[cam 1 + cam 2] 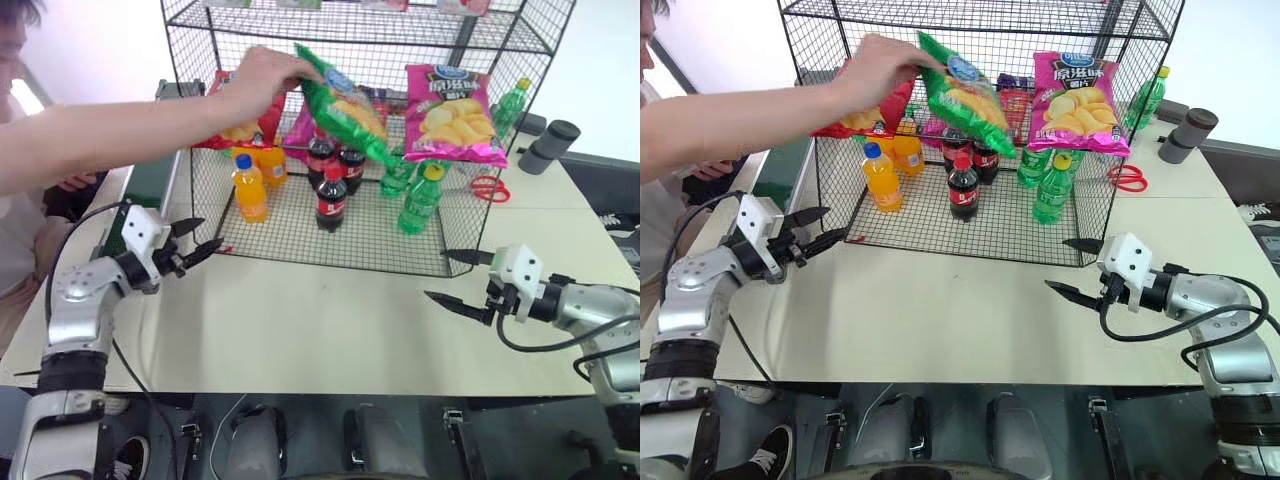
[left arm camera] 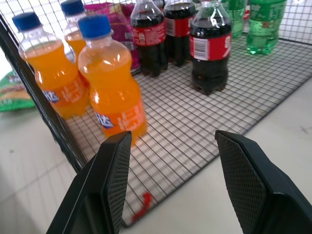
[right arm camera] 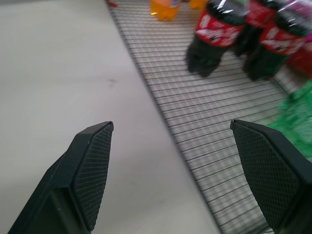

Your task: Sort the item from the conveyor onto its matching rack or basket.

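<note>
A person's hand (image 1: 262, 75) holds the item, a glossy green chip bag (image 1: 345, 105), in the air in front of the black wire rack (image 1: 370, 238). The bag hangs tilted over the cola bottles. The dark-green conveyor (image 1: 150, 180) runs along the table's left side, partly hidden by the person's arm. My left gripper (image 1: 210, 234) is open and empty at the rack's front left corner, pointing at the orange bottles (image 2: 109, 92). My right gripper (image 1: 437, 275) is open and empty over the table in front of the rack's right corner. Both are well below the bag.
The rack's floor holds orange soda bottles (image 1: 250, 187), cola bottles (image 1: 331, 198) and green soda bottles (image 1: 421, 200). A pink chip bag (image 1: 452, 112) and a red chip bag (image 1: 235, 125) hang on it. Red scissors (image 1: 488, 187) and black cylinders (image 1: 548, 145) lie at the right. A green packet's edge (image 2: 14, 92) lies outside the rack's left wall.
</note>
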